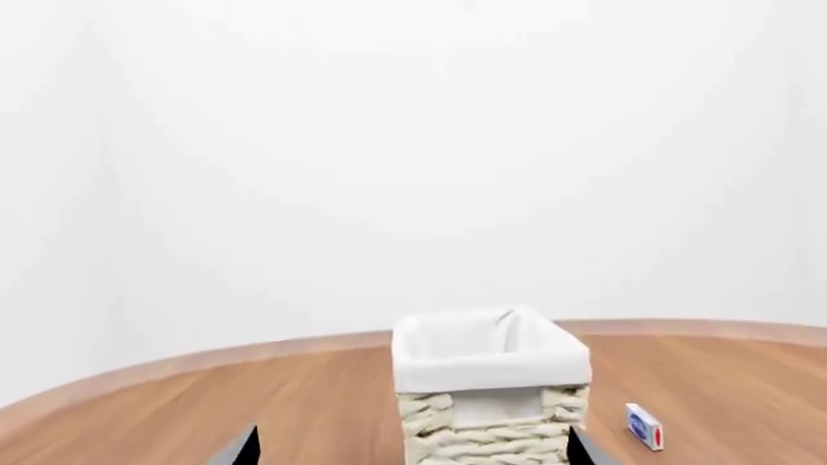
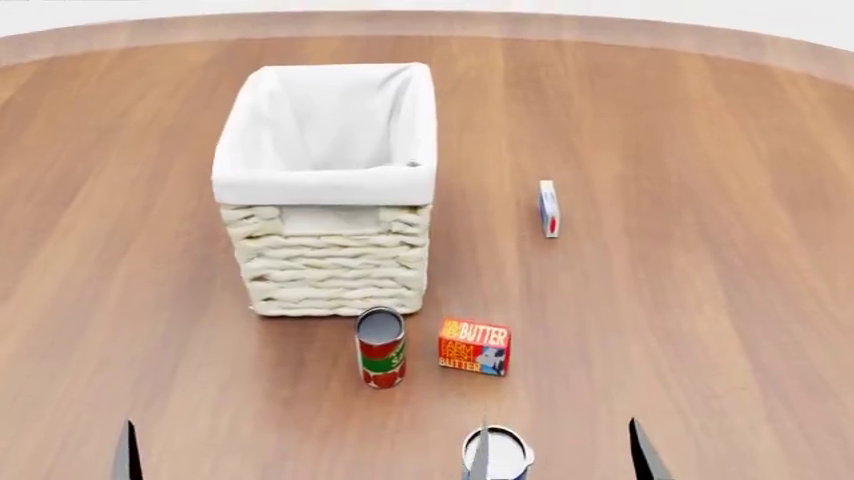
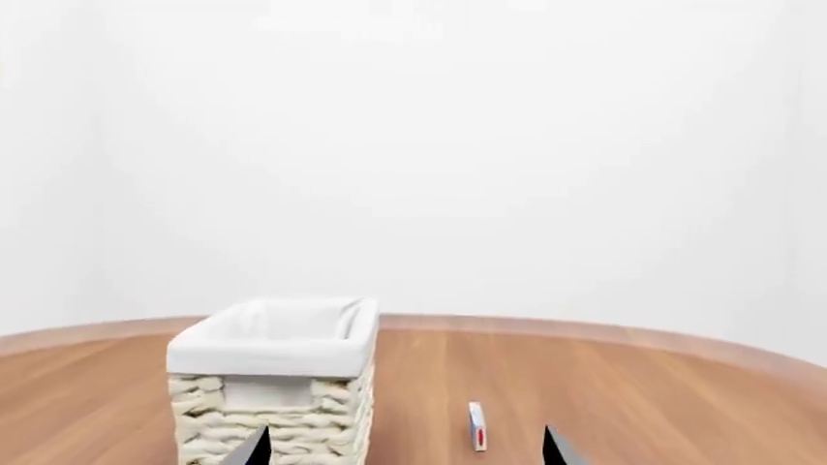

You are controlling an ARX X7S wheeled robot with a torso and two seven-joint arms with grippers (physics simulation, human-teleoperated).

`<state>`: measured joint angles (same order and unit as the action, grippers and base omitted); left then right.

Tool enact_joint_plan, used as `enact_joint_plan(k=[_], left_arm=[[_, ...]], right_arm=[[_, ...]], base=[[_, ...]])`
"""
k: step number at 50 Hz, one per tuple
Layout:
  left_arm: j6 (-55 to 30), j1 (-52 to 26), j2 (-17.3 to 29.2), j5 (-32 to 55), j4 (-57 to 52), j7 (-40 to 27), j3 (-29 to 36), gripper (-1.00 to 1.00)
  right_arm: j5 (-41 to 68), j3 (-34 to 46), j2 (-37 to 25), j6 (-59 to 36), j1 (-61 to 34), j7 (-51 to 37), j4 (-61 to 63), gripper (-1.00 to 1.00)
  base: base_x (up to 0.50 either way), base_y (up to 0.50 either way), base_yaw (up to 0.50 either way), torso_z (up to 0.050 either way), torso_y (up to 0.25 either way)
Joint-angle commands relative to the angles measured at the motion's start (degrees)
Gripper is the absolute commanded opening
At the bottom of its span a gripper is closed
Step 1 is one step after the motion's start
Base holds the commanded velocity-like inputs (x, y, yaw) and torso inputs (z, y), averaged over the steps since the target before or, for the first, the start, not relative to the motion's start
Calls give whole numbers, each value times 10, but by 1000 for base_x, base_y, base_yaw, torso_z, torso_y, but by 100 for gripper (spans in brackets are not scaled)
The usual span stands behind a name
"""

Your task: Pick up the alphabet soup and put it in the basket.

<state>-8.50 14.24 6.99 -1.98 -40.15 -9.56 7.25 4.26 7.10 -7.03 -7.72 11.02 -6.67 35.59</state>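
The alphabet soup (image 2: 513, 454) stands at the near edge of the head view; only its white top and a bit of blue show, partly behind a fingertip (image 2: 478, 458). The basket (image 2: 324, 172), cream wicker with a white liner, stands upright farther back on the left. It also shows in the left wrist view (image 1: 489, 360) and the right wrist view (image 3: 274, 341). My right gripper (image 2: 561, 456) is open and empty, with the can at its left finger. My left gripper (image 1: 411, 451) is open and empty, facing the basket; one finger (image 2: 130, 452) shows in the head view.
A red-and-green can (image 2: 380, 350) and a butter box (image 2: 474, 347) stand just in front of the basket. A small white-and-blue box (image 2: 547, 208) lies to the basket's right, also in the wrist views (image 1: 645, 426) (image 3: 477, 426). The round wooden table (image 2: 694, 150) ends beyond the basket.
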Motion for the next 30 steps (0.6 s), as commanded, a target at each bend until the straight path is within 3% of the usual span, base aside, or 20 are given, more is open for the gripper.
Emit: enact_joint_plan(k=[1,30], left_arm=[[-3,5,8,1,-12,-11,7,100],[-4,1,23,2,-7,-34,18,100]], right_arm=[[4,6,-9,-7,1,-11,13,100],[16,15,-23,-2,-2,-28,2,100]], base=[[500,0,0,0,0],[500,0,0,0,0]])
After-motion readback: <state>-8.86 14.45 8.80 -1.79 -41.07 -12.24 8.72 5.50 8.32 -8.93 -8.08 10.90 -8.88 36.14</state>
